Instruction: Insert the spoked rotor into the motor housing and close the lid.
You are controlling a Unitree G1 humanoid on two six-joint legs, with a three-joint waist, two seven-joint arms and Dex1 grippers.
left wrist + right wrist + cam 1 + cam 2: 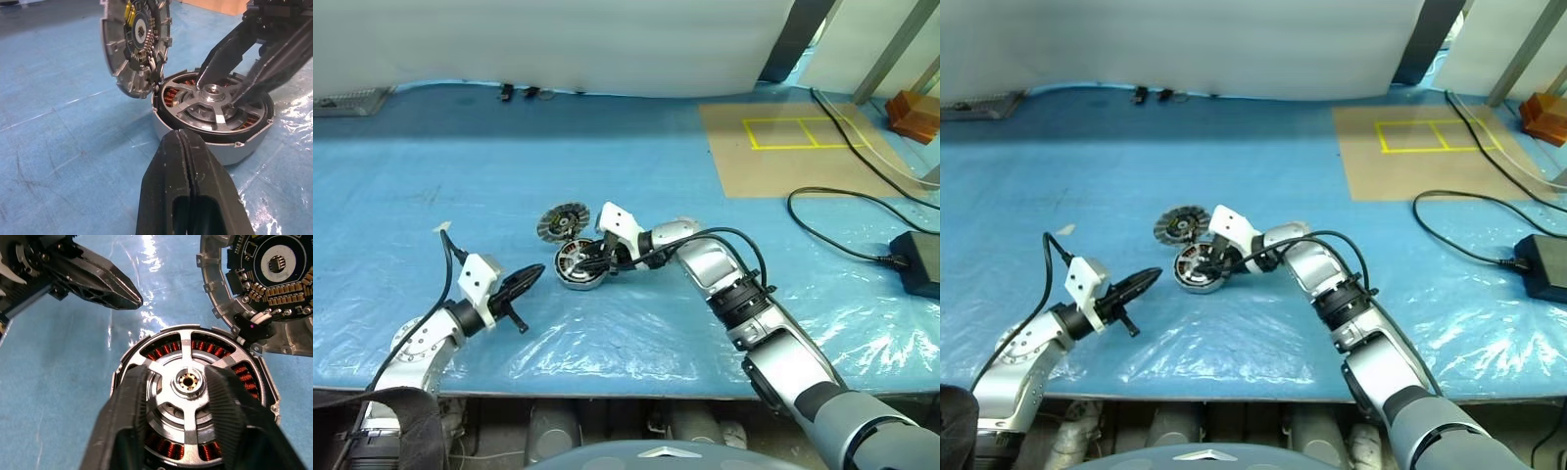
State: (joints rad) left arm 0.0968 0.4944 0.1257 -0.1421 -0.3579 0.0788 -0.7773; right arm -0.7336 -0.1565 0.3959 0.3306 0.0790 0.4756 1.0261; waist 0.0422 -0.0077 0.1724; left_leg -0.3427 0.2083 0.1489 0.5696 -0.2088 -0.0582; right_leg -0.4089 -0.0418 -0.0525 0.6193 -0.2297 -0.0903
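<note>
A blue plastic sheet [460, 196] covered the table, with a tan mat [783, 147] marked in yellow tape at the far right and a black cable [842, 235] trailing nearby. At the middle sat the motor housing [578, 266], its copper windings visible beneath the spoked rotor [188, 382], which lay seated inside (apparently flush, so insertion looked done). The right gripper [188, 396] hovered over the rotor with its jaws parted, straddling the hub without pinching it, probably letting go after placing it. The lid [562, 221] leaned tilted against the housing's far edge, inner side showing, ready to be swung shut. The left gripper [524, 281] waited just beside the housing, jaws closed on nothing, likely poised to steady it.
</note>
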